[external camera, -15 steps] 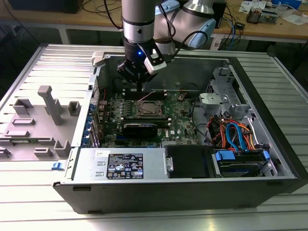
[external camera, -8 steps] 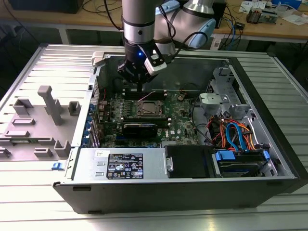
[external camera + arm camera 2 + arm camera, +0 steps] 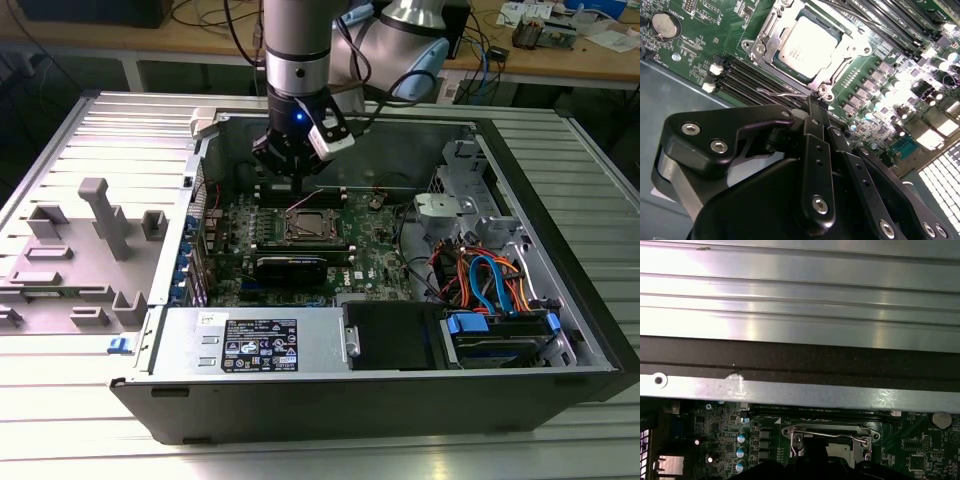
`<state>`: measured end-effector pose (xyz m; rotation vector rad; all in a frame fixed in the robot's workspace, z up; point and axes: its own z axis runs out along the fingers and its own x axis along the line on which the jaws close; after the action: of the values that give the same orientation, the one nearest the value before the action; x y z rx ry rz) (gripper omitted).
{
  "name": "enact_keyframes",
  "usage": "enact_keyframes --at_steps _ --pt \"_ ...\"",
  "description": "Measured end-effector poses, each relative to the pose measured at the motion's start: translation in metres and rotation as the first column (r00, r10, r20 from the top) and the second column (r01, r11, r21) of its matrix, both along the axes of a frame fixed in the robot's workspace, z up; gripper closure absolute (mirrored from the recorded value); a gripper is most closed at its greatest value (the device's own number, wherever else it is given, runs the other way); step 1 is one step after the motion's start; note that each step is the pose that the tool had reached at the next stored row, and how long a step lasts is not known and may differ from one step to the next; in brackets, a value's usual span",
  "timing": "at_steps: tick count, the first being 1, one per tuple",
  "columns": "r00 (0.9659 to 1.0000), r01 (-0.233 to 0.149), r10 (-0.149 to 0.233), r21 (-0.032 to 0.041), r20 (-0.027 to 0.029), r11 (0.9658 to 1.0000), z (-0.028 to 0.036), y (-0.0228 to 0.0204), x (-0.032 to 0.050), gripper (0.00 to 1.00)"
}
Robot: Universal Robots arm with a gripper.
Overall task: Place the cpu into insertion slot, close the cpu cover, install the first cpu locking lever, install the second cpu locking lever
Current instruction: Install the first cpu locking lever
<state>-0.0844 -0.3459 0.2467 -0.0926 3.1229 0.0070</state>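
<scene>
Already seated: cpu (image 3: 807,42), silvery top up, flat in slot (image 3: 304,229) on green board (image 3: 875,100), glaring bright in the second wrist view. Framed on all sides by cover (image 3: 765,35), lying down flat over chip edges, window open on the metal top.

Just beside the cover's edge: thin wire lever (image 3: 782,93), stretched out over black memory slots (image 3: 747,77). Whether hooked down or free, cannot tell. Pinched at one end by gripper (image 3: 815,99): black fingers drawn narrow, tips together on the wire, no gap to be seen. Round silver battery (image 3: 665,25) well apart from the socket, toward a board corner, untouched.

Seen in the first wrist view: same lever (image 3: 835,434) as a bright line across the socket frame, battery (image 3: 940,420) off to one side, grey case wall behind.

Seen in the exterior view: open black case (image 3: 560,330) lying on ribbed metal table (image 3: 100,130), arm (image 3: 297,60) reaching straight down into it, gripper (image 3: 295,172) low over the board, just behind the socket. Lever (image 3: 303,204) slanting up from socket toward fingertips. Coloured cables (image 3: 480,275) bundled at the exterior view's right, well apart from the socket. Grey fixture (image 3: 105,215) on table at the exterior view's left, outside the case.
</scene>
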Motion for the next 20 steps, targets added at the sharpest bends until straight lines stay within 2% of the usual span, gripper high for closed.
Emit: enact_keyframes --at_steps 20 --pt "1.0 0.0 0.0 0.0 -0.0001 1.0 -0.0049 0.0 0.0025 0.89"
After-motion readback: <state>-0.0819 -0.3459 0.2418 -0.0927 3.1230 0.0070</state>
